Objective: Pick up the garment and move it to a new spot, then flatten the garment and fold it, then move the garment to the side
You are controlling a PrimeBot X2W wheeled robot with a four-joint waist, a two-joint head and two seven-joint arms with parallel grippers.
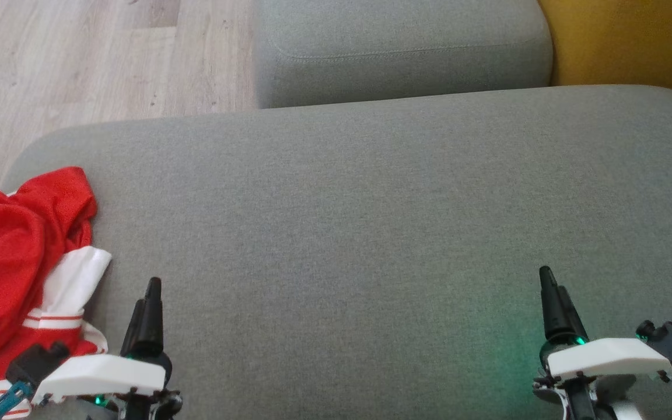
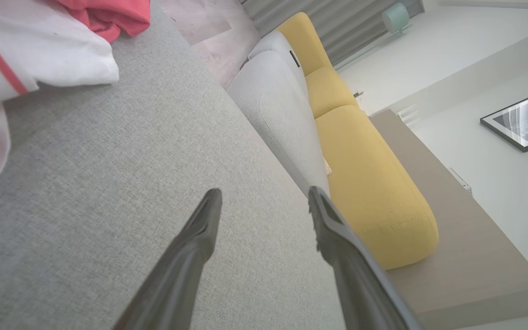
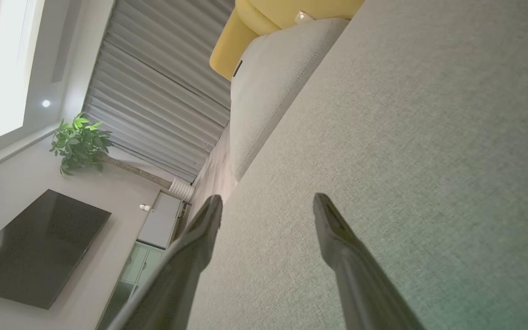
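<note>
A crumpled red and white garment point(image 1: 18, 262) lies bunched at the left edge of the grey sofa cushion point(image 1: 342, 221). Its white striped part point(image 2: 39, 50) fills the top left of the left wrist view. My left gripper point(image 1: 149, 289) hovers over the cushion just right of the garment, open, with nothing between its fingers point(image 2: 200, 229). Far to the right, my right gripper point(image 1: 549, 280) hangs above bare cushion, also open and empty, its fingers point(image 3: 332, 229) spread wide in the right wrist view.
A second grey cushion point(image 1: 400, 52) sits behind the big one, with a yellow cushion point(image 1: 627, 41) at the back right. Wooden floor point(image 1: 79, 58) lies past the cushion's left and far edges. A television point(image 3: 35, 247) and a plant point(image 3: 78, 142) stand across the room.
</note>
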